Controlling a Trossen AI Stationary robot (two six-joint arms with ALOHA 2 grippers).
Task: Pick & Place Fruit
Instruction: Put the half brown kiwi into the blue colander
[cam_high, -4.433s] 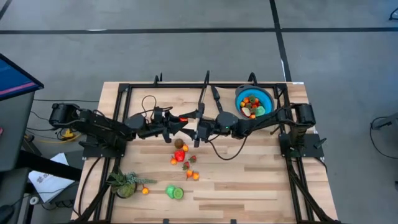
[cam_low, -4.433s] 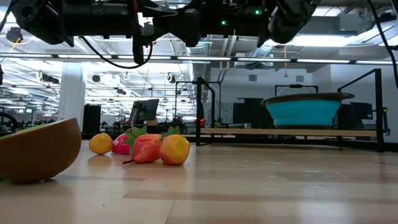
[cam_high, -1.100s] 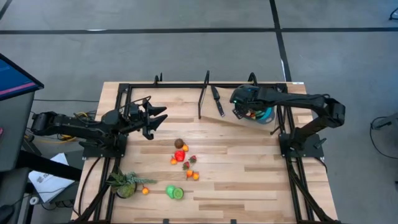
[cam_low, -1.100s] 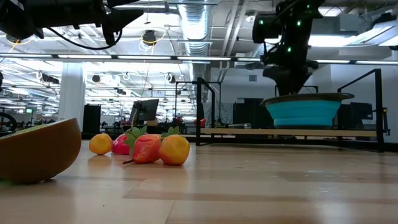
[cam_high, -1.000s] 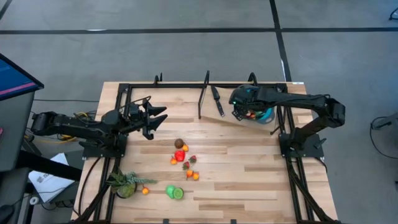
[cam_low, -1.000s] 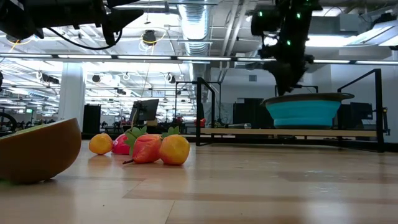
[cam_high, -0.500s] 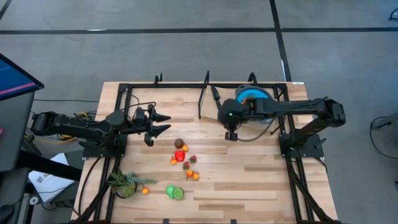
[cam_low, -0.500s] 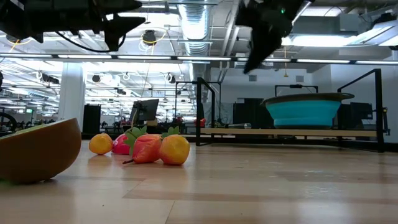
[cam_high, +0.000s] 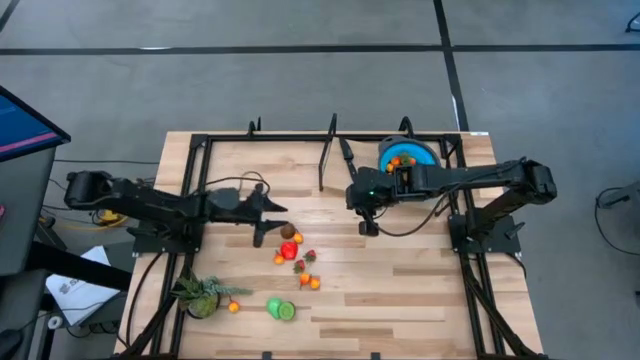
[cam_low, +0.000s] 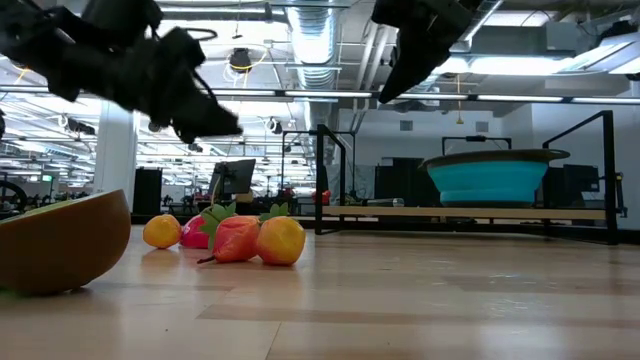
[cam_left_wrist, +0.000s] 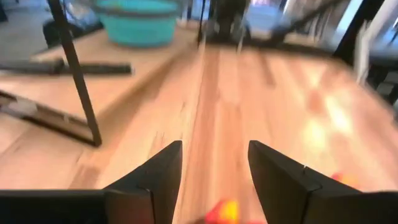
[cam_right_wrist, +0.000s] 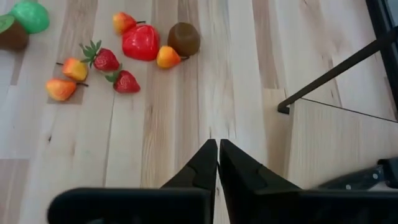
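Several small toy fruits (cam_high: 294, 250) lie in a cluster mid-table, red, orange and brown (cam_right_wrist: 141, 42). More of the fruit fills the blue bowl (cam_high: 405, 155) at the far right. My left gripper (cam_high: 268, 224) hovers open just left of the cluster, its fingers apart in the left wrist view (cam_left_wrist: 214, 177), with a fruit (cam_left_wrist: 224, 211) below them. My right gripper (cam_high: 367, 224) hangs shut (cam_right_wrist: 217, 158) above bare table, between the bowl and the cluster, tilted down toward the fruit.
A black-handled knife (cam_high: 347, 160) lies on the far side by the black frame rails (cam_high: 325, 160). A spiky green plant (cam_high: 200, 296), green fruit (cam_high: 281, 309) and an orange one (cam_high: 233, 307) sit near the front left. Bare wood lies to the front right.
My right gripper has swung away from above the blue bowl toward the table's left and near side, and has turned to tilt down over bare table. My left gripper has dropped and gone toward the fruit cluster, tipping down from level.
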